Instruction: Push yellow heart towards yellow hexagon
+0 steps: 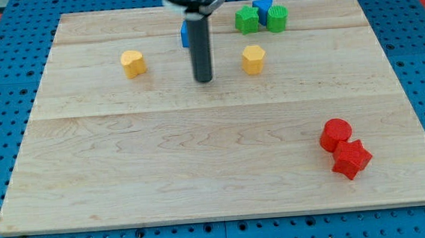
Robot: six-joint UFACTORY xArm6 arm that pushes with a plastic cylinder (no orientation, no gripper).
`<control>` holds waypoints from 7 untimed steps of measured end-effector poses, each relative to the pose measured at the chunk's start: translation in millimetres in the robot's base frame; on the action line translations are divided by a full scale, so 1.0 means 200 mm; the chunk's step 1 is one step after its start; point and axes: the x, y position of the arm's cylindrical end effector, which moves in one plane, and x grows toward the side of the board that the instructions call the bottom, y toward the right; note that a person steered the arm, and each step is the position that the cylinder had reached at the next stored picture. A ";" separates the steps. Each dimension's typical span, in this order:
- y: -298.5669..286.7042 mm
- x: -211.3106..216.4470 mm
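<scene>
Well, I'm moving now: my tip [204, 80], a bare rod gripping nothing, is hovering between yellow heart [133, 63] and yellow hexagon [253, 58], both sitting well apart.

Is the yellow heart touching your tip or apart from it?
Apart: bare board separates the yellow heart from my tip, which sits to its right.

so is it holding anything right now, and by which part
Nothing is held. My tip touches no block, being between the yellow heart and the yellow hexagon.

my tip [204, 80] between yellow heart [133, 63], left, and yellow hexagon [253, 58], right
</scene>
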 end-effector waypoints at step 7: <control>-0.91 -0.22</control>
